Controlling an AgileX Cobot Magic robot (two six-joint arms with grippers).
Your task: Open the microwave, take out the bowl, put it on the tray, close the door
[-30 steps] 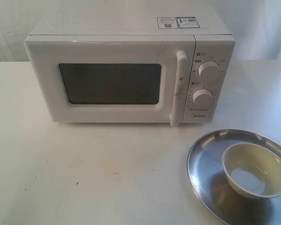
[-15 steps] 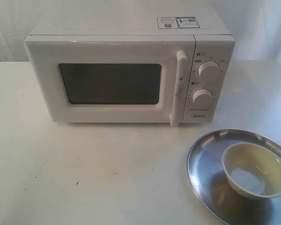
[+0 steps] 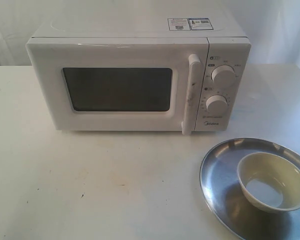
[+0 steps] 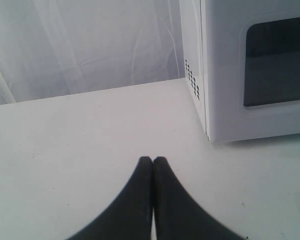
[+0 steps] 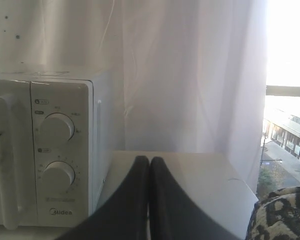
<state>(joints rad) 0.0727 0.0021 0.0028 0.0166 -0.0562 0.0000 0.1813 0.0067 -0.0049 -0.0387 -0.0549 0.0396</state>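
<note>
The white microwave (image 3: pixel 135 75) stands at the back of the table with its door (image 3: pixel 115 87) shut and the bar handle (image 3: pixel 191 94) upright. At the front right, the cream bowl (image 3: pixel 272 181) sits on the silver tray (image 3: pixel 225 175). No arm shows in the exterior view. In the left wrist view my left gripper (image 4: pixel 152 161) is shut and empty over bare table, off the microwave's (image 4: pixel 250 70) side corner. My right gripper (image 5: pixel 149 161) is likewise shut and empty, beside the dial panel (image 5: pixel 57 150).
A white curtain (image 5: pixel 190 75) hangs behind the table. The table's far right edge (image 5: pixel 240 180) ends near a bright window. A patterned cloth (image 5: pixel 282 215) shows at the corner of the right wrist view.
</note>
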